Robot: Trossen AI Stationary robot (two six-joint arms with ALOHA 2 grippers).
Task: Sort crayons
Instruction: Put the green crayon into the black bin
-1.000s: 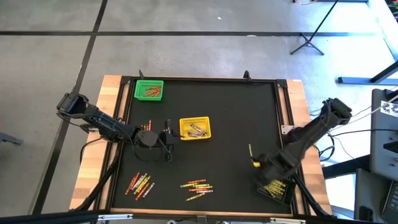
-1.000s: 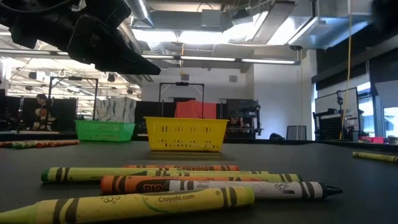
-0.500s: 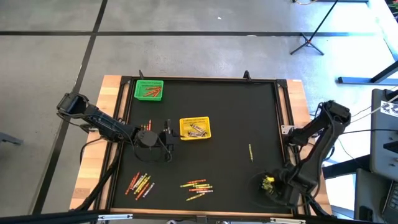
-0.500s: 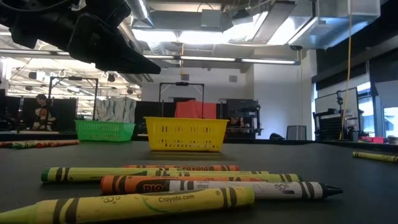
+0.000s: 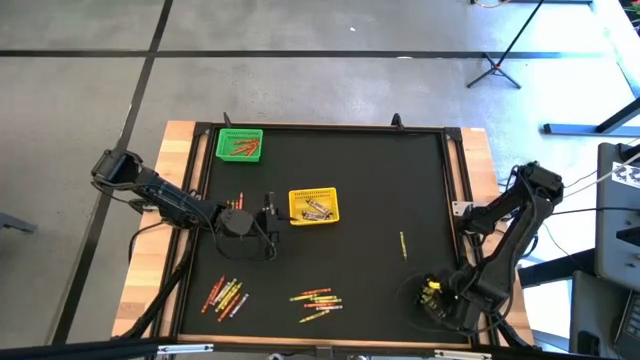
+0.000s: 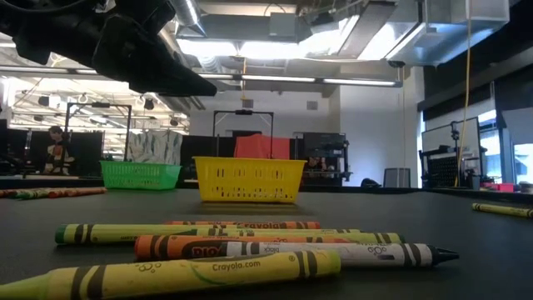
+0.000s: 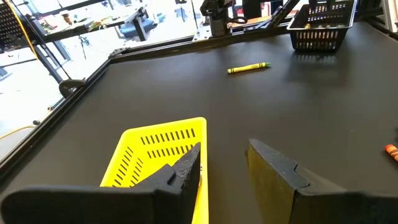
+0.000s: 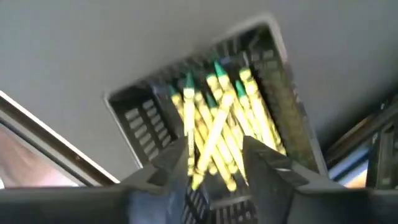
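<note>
Right gripper (image 8: 214,163) is held above the black basket (image 8: 134,115), fingers parted, nothing gripped. Yellow crayons (image 8: 217,124) are piled lengthwise inside, some crossed. Left gripper (image 7: 222,169) is parked beside the yellow basket (image 7: 155,146), fingers apart, empty.

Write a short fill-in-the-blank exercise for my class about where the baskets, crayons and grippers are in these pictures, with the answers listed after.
1. The right gripper hovers over the black basket, which holds crayons of the colour ____.
2. The left gripper waits beside the ____ basket near the table's middle.
3. The basket at the far left corner of the mat is coloured ____.
4. One yellow crayon lies alone between the yellow basket and the ____ basket.

Missing words: yellow; yellow; green; black
</note>
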